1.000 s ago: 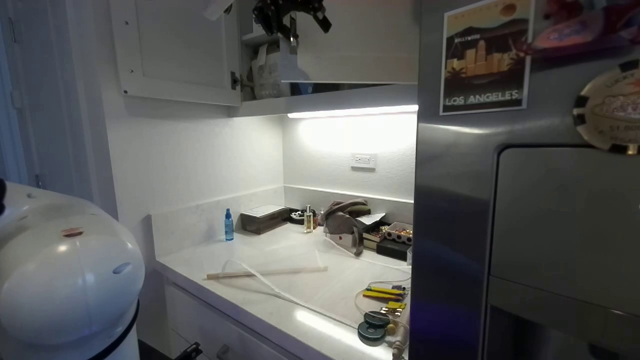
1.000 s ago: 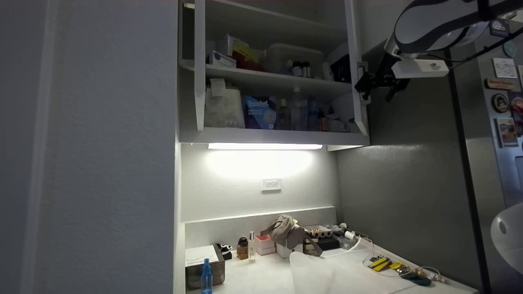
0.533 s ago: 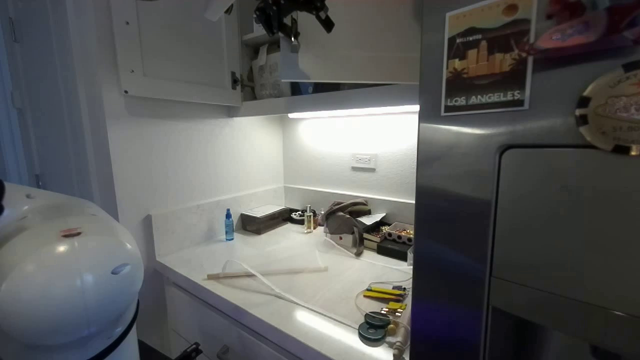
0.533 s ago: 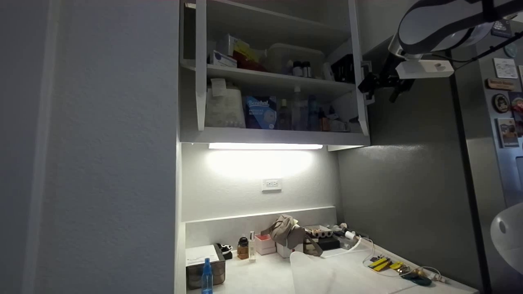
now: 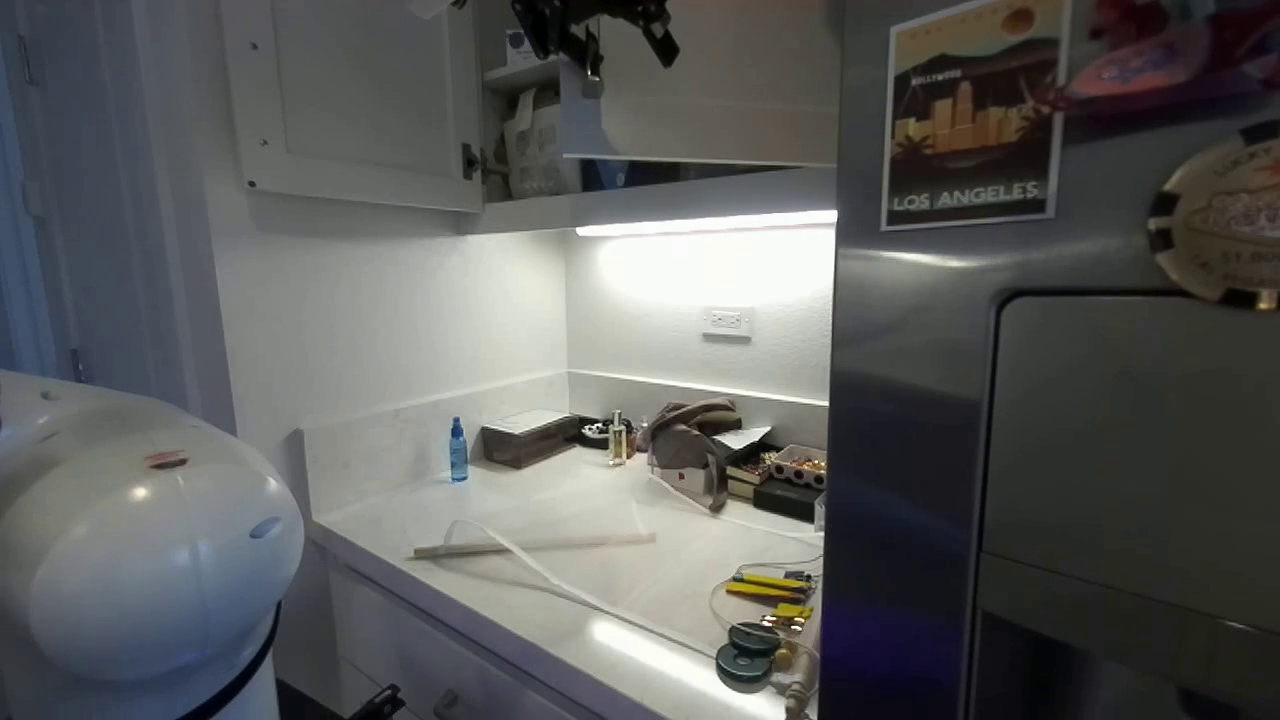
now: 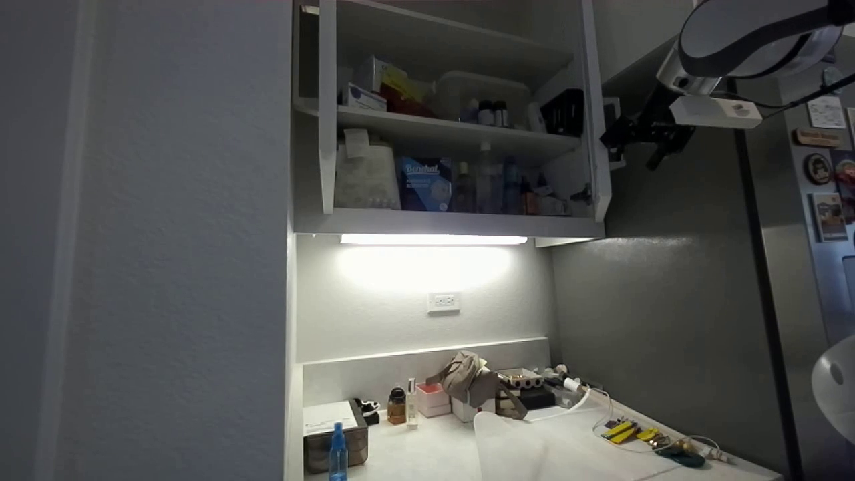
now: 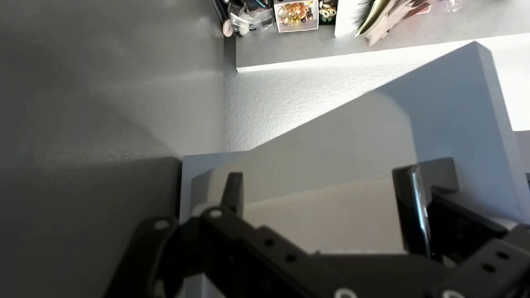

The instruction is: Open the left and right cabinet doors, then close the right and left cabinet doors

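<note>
Rounded white arm, black hand, pale screws

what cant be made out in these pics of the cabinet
Left cabinet door: top cut off by the upper picture edge in both exterior views.
Right cabinet door: top likewise cut off.
Its handle: one end hidden by the gripper in the wrist view; contact unclear.
Shelf: mostly hidden behind the right cabinet door in an exterior view.
Blue box: small print blurred in an exterior view.
</note>
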Controlling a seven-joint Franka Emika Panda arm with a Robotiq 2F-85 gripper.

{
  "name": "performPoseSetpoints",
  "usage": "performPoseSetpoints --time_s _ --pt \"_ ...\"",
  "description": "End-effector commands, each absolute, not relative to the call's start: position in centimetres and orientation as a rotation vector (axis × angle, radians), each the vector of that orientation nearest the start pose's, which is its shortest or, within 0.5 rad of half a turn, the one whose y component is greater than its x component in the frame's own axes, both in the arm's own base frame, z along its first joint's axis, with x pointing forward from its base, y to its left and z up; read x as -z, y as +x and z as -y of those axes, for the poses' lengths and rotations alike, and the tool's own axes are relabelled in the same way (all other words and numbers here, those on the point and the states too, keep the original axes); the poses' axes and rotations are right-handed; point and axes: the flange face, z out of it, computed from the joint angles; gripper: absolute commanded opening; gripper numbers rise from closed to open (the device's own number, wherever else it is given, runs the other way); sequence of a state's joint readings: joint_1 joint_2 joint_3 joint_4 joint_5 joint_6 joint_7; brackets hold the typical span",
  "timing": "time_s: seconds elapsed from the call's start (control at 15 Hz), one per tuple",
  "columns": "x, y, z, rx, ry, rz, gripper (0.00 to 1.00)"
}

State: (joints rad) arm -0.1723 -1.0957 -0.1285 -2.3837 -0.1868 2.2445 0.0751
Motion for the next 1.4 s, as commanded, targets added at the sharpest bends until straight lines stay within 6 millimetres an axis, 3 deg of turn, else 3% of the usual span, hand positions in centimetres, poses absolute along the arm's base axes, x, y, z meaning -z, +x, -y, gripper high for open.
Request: performPoseSetpoints --time_s 0.0,1.07,1.33 --pt "-70.1 23.0 12.7 1.268 -2.993 -0.486 1.00" --pt "-70.2 19.0 15.9 1.249 -2.954 -0.515 1.00" --pt "-70.6 18.7 15.7 1.251 -2.949 -0.520 1.00"
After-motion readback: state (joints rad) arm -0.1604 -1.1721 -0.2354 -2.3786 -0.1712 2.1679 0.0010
